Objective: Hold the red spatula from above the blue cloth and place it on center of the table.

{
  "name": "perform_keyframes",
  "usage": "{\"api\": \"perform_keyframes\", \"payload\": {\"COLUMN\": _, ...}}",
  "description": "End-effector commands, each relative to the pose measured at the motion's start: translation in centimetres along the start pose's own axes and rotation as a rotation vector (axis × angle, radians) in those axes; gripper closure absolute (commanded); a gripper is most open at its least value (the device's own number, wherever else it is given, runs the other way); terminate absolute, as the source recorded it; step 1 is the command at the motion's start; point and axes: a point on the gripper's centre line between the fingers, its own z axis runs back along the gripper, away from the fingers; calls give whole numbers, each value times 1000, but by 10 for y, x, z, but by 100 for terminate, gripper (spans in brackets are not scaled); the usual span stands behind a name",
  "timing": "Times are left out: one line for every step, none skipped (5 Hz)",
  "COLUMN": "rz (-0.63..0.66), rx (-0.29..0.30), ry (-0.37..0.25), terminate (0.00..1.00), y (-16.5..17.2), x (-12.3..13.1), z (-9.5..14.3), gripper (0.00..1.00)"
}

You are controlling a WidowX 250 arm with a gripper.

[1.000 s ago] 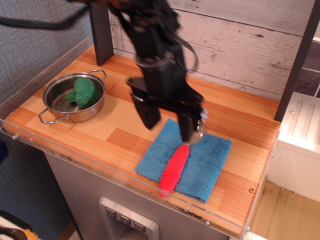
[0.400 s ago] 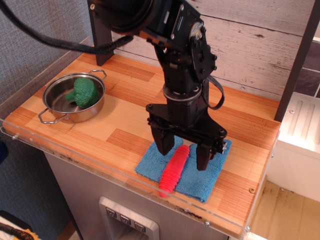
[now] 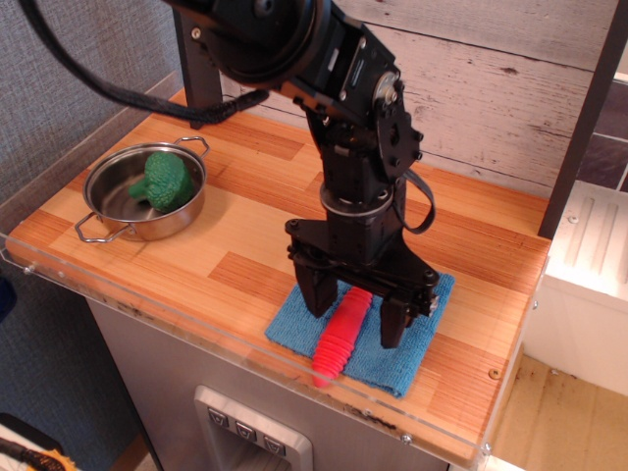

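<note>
**Ana:** Whitewashed planks back the butcher-block wooden table [image 3: 245, 196], which fills the middle of the frame behind a clear acrylic rim. What has changed on it?

**Ben:** A second ago the black robot hand [image 3: 356, 311] sat over the spoon end of the red spatula with the ribbed handle [image 3: 340, 336], up near the far edge of the square blue microfibre cloth [image 3: 402, 339]. It has since turned, come toward the front of the frame and sunk lower, so it now straddles the upper part of the handle.

**Ana:** So the grasp is close?

**Ben:** I'd judge so. The spatula hasn't moved; it lies on the cloth at lower centre, its handle tip reaching the cloth's front edge. The silver bowl is hidden behind the hand.

**Ana:** How far open is the hand?

**Ben:** Wide. One finger stands left of the handle, the other right, with blue cloth showing between each and the red. It holds nothing, and I can't tell whether the fingertips touch the cloth.

**Ana:** Anything else?

**Ben:** A steel pot [image 3: 118, 211] holding a green broccoli toy [image 3: 165, 180] at upper left, well apart.
</note>
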Motion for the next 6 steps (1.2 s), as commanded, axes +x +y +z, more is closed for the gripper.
{"api": "perform_keyframes", "payload": {"rz": -4, "rx": 28, "ry": -3, "terminate": 0, "y": 5, "x": 4, "z": -7, "gripper": 0}}
{"api": "perform_keyframes", "payload": {"rz": -23, "rx": 34, "ry": -5, "terminate": 0, "y": 0, "x": 4, "z": -8, "gripper": 0}}
{"api": "perform_keyframes", "payload": {"rz": -27, "rx": 32, "ry": -6, "terminate": 0, "y": -3, "x": 4, "z": -6, "gripper": 100}}
{"api": "perform_keyframes", "payload": {"rz": -36, "rx": 30, "ry": -4, "terminate": 0, "y": -6, "x": 4, "z": -6, "gripper": 100}}
{"api": "perform_keyframes", "payload": {"rz": -49, "rx": 34, "ry": -14, "terminate": 0, "y": -7, "x": 6, "z": 3, "gripper": 100}}
{"api": "perform_keyframes", "payload": {"rz": -34, "rx": 15, "ry": -104, "terminate": 0, "y": -2, "x": 12, "z": 44, "gripper": 100}}
